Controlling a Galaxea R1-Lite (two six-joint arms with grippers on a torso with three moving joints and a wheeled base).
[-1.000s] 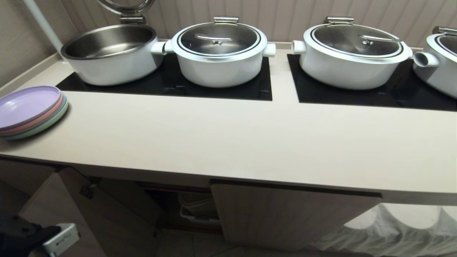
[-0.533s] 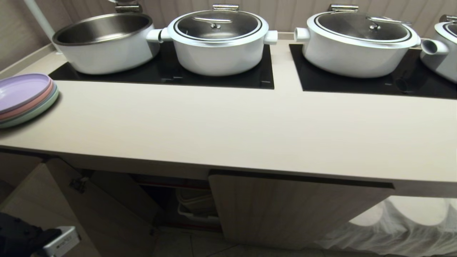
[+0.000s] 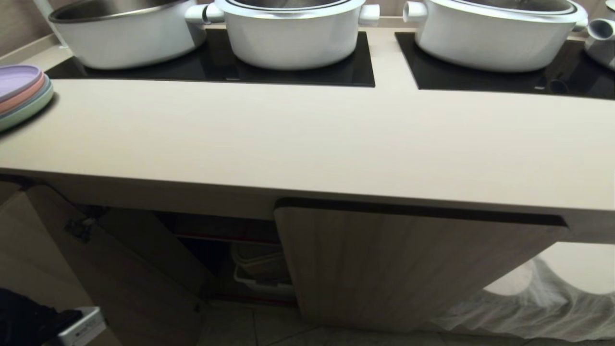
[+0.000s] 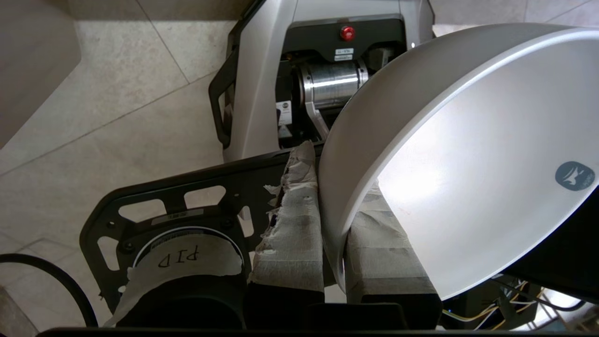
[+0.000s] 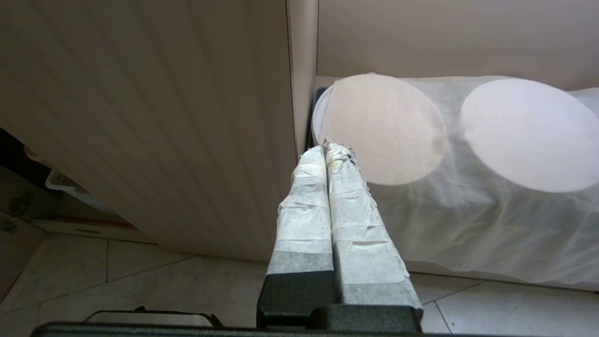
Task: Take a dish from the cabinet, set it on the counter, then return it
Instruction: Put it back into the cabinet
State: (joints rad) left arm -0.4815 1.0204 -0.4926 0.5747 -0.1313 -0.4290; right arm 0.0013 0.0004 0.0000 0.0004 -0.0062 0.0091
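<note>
Head view: the counter (image 3: 307, 139) carries white pots (image 3: 293, 33) and stacked pastel plates (image 3: 21, 96); the cabinet (image 3: 413, 264) stands open at left, a white basket (image 3: 262, 276) on its shelf. Left wrist view: the left gripper (image 4: 334, 220) pinches the white bowl (image 4: 468, 154) by its rim, tipped on edge, mouth facing sideways above the floor. Right wrist view: the right gripper (image 5: 327, 150) is closed and empty, beside the fluted door (image 5: 154, 131).

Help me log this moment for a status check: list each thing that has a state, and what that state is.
left gripper: shut on the dish, pinching its rim
right gripper: shut, empty
cabinet: left door open, right door closed
leftmost pot: uncovered
plates: stacked on the counter
</note>
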